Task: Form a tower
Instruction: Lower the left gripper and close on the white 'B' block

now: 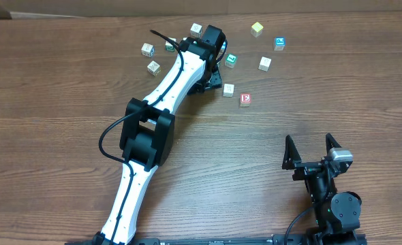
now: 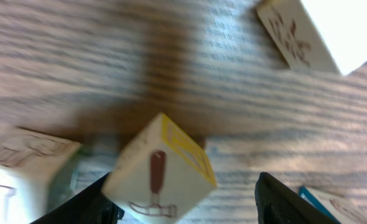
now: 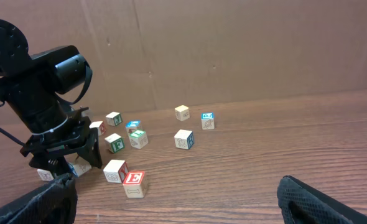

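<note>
Overhead view is showing the tower (image 1: 231, 60) standing at 12 o'clock, seemingly only two cubes high. Left gripper (image 2: 183, 183) is hanging released around a hammer cube (image 2: 162, 168), and right gripper (image 1: 308, 139) is resting wide open at 5 o'clock. Many loose cubes (image 1: 265, 63) are waiting to be stacked.

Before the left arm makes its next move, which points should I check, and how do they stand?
1. Left gripper open: ok.
2. Hammer cube centred between fingers: not ok, nearer one finger.
3. Hammer cube lying flat: cannot tell, blurred.
4. Tower standing: ok.
5. Right gripper away from loose cubes: ok, open.
</note>
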`<state>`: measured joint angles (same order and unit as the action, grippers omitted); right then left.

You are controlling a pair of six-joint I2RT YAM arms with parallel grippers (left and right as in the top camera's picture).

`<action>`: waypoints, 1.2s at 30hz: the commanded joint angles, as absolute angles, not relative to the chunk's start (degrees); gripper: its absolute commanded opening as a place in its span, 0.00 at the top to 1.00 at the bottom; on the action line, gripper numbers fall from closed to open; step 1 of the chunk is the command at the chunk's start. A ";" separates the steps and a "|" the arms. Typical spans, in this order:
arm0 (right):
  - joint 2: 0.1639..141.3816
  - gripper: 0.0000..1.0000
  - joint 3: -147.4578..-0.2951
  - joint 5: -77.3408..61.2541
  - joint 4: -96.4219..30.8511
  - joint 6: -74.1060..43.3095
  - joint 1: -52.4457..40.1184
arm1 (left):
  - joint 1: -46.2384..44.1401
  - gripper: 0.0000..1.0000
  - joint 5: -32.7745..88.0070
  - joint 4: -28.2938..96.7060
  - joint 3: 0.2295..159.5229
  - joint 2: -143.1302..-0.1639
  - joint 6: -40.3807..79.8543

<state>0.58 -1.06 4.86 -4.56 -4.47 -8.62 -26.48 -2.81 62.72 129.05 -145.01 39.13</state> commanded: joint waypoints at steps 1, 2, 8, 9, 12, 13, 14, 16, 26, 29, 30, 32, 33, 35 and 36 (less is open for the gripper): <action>0.16 0.00 -0.47 5.04 -4.38 -4.43 -8.38 | -26.11 0.36 -8.23 61.80 129.82 -145.51 40.29; 0.16 0.00 -0.47 5.02 -4.38 -4.43 -8.38 | -26.11 0.36 -8.25 61.47 129.82 -145.51 40.27; 0.16 0.00 -0.47 5.04 -4.38 -4.43 -8.38 | -26.13 0.44 -8.23 61.01 129.82 -145.51 40.27; 0.16 0.00 -0.47 5.04 -4.38 -4.43 -8.38 | -26.13 0.48 -8.21 60.95 129.82 -145.51 40.29; 0.16 0.00 -0.47 5.02 -4.38 -4.43 -8.38 | -26.13 0.50 -8.10 60.64 129.82 -145.51 40.29; 0.16 0.00 -0.47 5.04 -4.38 -4.43 -8.38 | -26.13 0.51 -8.10 60.58 129.82 -145.51 40.29; 0.16 0.00 -0.47 5.04 -4.38 -4.43 -8.38 | -26.17 0.52 -8.10 60.36 129.82 -145.51 40.29; 0.16 0.00 -0.47 5.04 -4.38 -4.43 -8.38 | -26.20 0.54 -8.08 60.07 129.82 -145.51 40.29; 0.16 0.00 -0.47 5.04 -4.38 -4.43 -8.38 | -26.26 0.66 -7.88 59.92 129.82 -145.51 37.89; 0.16 0.00 -0.47 5.02 -4.38 -4.43 -8.38 | -26.28 0.66 -7.88 60.36 129.82 -145.51 37.21; 0.16 0.00 -0.47 5.02 -4.38 -4.43 -8.38 | -26.28 0.66 -7.84 60.77 129.82 -145.51 37.23; 0.16 0.00 -0.47 5.02 -4.38 -4.43 -8.38 | -26.28 0.65 -7.84 62.11 129.82 -145.51 37.23; 0.16 0.00 -0.47 5.04 -4.40 -4.43 -8.38 | -26.28 0.65 -7.79 62.85 129.82 -145.51 37.23; 0.16 0.00 -0.47 5.02 -4.38 -4.43 -8.38 | -26.28 0.61 -7.05 64.16 129.82 -145.51 37.21; 0.16 0.00 -0.47 5.02 -4.38 -4.43 -8.38 | -26.28 0.59 -6.31 64.84 129.82 -145.51 37.19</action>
<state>0.58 -1.06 4.86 -4.60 -4.47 -8.60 -26.50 -7.14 62.92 129.32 -145.01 38.41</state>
